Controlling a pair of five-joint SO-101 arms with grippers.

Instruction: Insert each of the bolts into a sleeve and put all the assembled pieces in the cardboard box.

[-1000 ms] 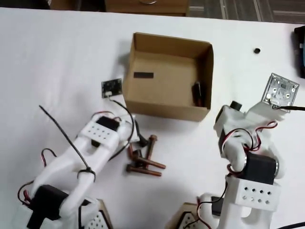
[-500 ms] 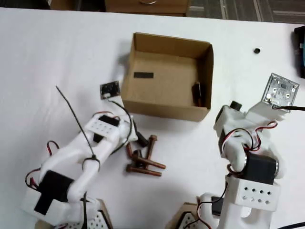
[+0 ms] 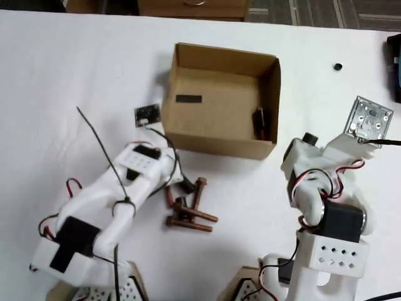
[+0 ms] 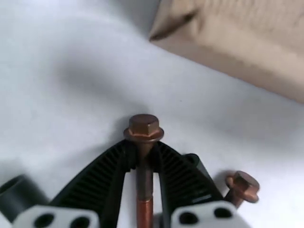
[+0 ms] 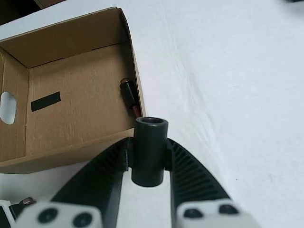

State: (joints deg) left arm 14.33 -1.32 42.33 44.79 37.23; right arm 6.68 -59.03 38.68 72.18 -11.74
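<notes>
My left gripper [image 4: 144, 151] is clamped on a copper hex-head bolt [image 4: 144, 129] mid-table, just off the front wall of the brown cardboard box [image 3: 216, 137]. Vs 1 s ago that arm's elbow has swung inward w/ the wrist staying over the loose bolts [image 3: 191, 213], so the pick looks made. My right gripper [image 5: 148, 153] hasn't budged, closed on a black tubular sleeve [image 5: 151, 135] nr the box's right corner, ready for mating.
</notes>
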